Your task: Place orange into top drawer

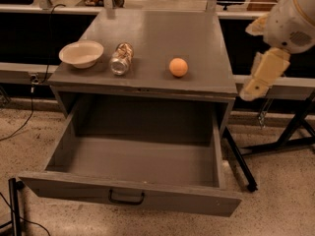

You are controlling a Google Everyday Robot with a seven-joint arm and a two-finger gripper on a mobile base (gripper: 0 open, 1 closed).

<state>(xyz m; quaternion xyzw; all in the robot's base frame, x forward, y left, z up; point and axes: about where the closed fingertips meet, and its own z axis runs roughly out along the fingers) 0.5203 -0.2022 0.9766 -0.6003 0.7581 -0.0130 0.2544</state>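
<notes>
The orange [178, 67] sits on the grey cabinet top [197, 38], right of centre near the front edge. The top drawer [142, 163] is pulled wide open below it and is empty inside, with a dark handle [126, 197] at the middle of its front panel. My gripper [256, 85] hangs at the right, beyond the cabinet's right edge, about level with the orange and well apart from it. It holds nothing that I can see.
A white bowl [81, 53] and a shiny can [121, 59] lying on its side sit on the cabinet top left of the orange. Black stand legs [241, 161] slant down at the drawer's right. A cable [19, 124] runs on the floor at left.
</notes>
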